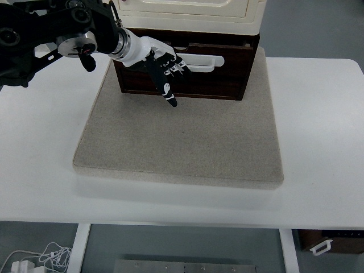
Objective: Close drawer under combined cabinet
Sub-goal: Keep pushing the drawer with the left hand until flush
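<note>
Drawer [187,71] front touched by left hand [162,65], fingers extended.

From my end the feed is evenly bright and sharp, the white table [318,170] near glare, with soft shadows under the mat [182,142] edge and the left hand [162,65].

A single camera looks steeply down from the robot's side onto the grey mat [182,142], at middling distance; the cabinet [187,17] beyond the mat is cropped.
</note>
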### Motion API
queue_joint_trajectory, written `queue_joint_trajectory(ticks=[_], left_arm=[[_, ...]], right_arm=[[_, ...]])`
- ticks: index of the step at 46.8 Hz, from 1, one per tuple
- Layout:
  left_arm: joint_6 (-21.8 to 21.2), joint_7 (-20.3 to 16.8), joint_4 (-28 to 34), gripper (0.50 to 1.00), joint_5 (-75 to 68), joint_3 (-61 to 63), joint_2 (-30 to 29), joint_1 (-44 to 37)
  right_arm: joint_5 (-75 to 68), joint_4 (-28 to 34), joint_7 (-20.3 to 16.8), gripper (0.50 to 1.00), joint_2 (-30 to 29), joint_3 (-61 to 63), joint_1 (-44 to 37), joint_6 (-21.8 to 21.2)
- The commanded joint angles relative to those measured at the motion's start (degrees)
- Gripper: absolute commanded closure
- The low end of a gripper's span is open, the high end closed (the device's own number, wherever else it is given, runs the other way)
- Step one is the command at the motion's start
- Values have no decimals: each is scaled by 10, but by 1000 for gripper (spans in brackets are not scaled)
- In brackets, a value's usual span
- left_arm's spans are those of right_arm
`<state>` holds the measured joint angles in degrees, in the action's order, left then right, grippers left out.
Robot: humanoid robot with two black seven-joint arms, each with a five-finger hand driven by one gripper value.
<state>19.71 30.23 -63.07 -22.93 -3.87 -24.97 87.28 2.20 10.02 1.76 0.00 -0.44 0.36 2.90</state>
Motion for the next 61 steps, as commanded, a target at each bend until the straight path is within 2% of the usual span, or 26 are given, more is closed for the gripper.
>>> queue_joint_trajectory(ticks=[1, 11, 47, 61], left_arm=[[-3, -1, 2, 500, 0, 0, 0, -1], [-27, -3, 6, 500, 0, 0, 1, -2], [-30, -4, 15, 500, 2, -2, -2, 0], [-18, -4, 9, 500, 2, -18, 1, 4]], right_arm=[[0, 0, 0, 548, 0, 0, 0, 0], [0, 0, 0, 548, 0, 0, 1, 0], [0, 0, 0, 548, 0, 0, 0, 0], [0, 0, 0, 548, 0, 0, 0, 0]])
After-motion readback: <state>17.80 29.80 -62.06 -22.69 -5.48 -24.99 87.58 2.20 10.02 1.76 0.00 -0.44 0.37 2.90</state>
